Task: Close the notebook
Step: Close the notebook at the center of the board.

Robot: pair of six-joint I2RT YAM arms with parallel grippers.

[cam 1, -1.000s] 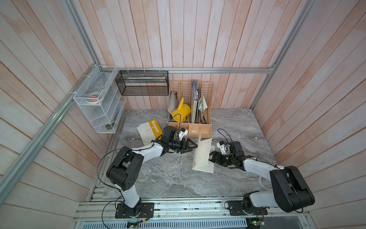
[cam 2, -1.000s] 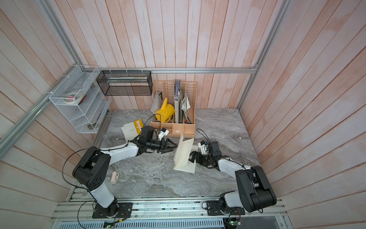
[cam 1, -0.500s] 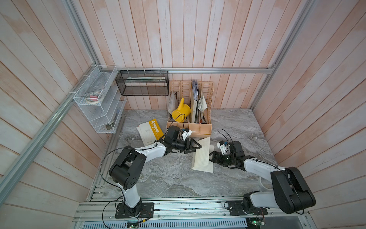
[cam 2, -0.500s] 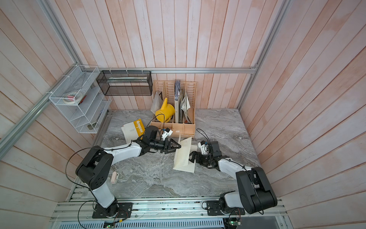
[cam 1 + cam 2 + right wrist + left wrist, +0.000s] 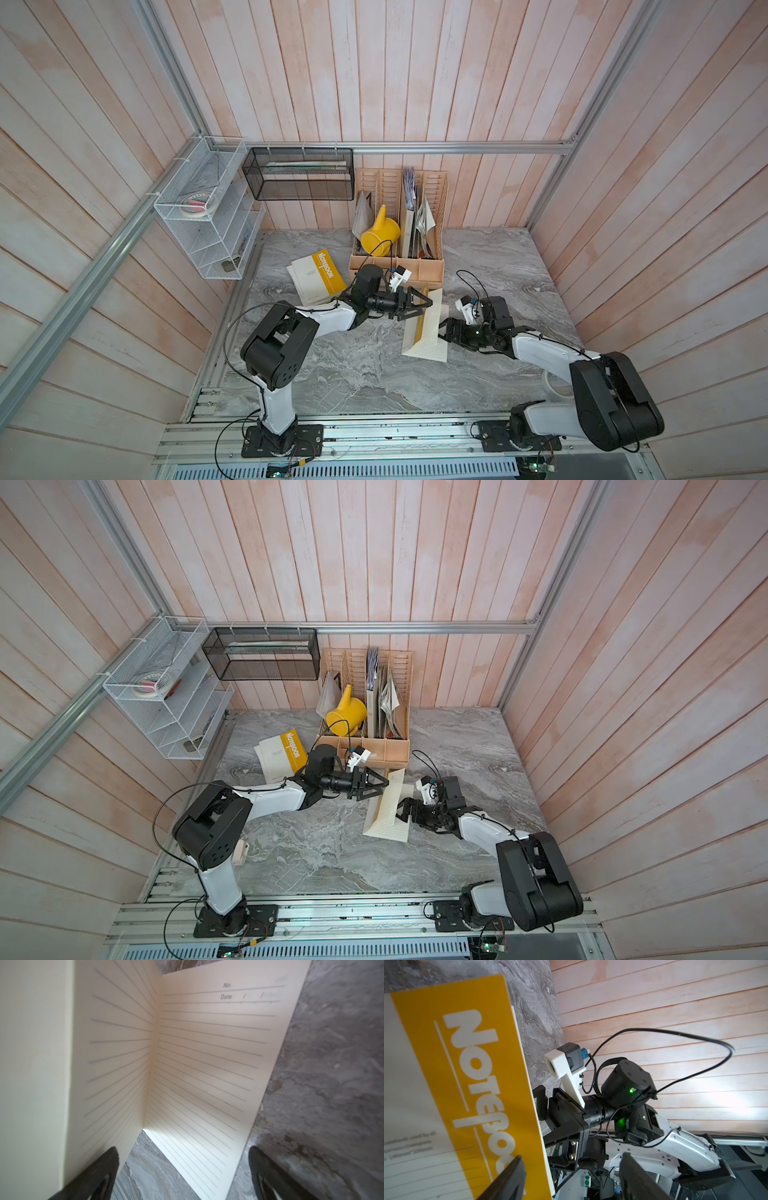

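Observation:
The notebook (image 5: 432, 351) lies half open mid-table in both top views, one lined half flat, the other half (image 5: 388, 800) raised steeply. Its raised cover with the yellow band (image 5: 467, 1076) fills the left wrist view. My left gripper (image 5: 417, 307) is open against that cover's outer side, one finger (image 5: 512, 1176) in front of the yellow band, the cover's edge inside the gap. My right gripper (image 5: 444, 332) is open at the notebook's right edge. In the right wrist view the lined pages (image 5: 207, 1053) form a V, and the flat page's corner lies between my open fingers (image 5: 113, 1155).
A second, closed notebook (image 5: 318, 276) lies at the back left. Behind stands a wooden organiser (image 5: 415, 268) with a yellow watering can (image 5: 380, 237). A black mesh basket (image 5: 299, 174) and a white wire shelf (image 5: 208, 216) hang on the walls. A tape roll (image 5: 555, 384) lies beside the right arm.
My left gripper has moved right and its jaws have widened a little. The raised half has swung further over toward the flat half. The right arm has stayed put.

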